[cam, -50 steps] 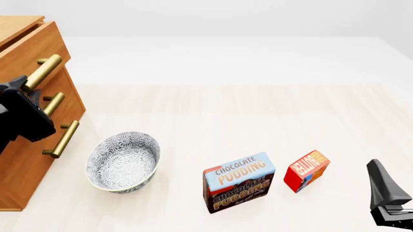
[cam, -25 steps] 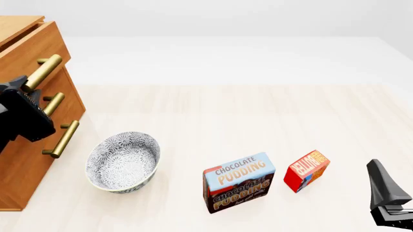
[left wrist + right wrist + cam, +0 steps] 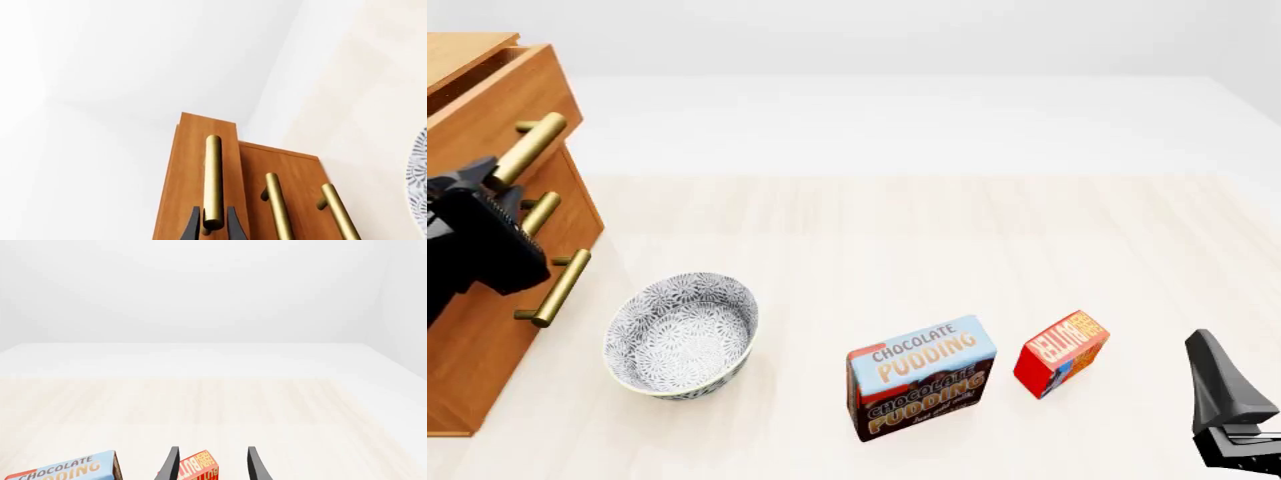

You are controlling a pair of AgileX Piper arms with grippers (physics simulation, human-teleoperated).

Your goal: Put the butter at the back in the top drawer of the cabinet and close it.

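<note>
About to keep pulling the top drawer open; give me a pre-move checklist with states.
1. Left gripper on the top drawer's handle, jaws either side: ok.
2. Top drawer open enough for the butter: not ok, only slightly out.
3. Bowl apart from the cabinet: ok.
4. Butter standing free beside the pudding box: ok.
5. Right gripper open, butter not gripped: ok.

Tabletop point(image 3: 961, 230): pale wood-grain boards under my reach, running forward to a plain white strip
Walls point(image 3: 200, 290): bare white all round me, corner seams faintly visible
Light: soft and even, shadows faint
</note>
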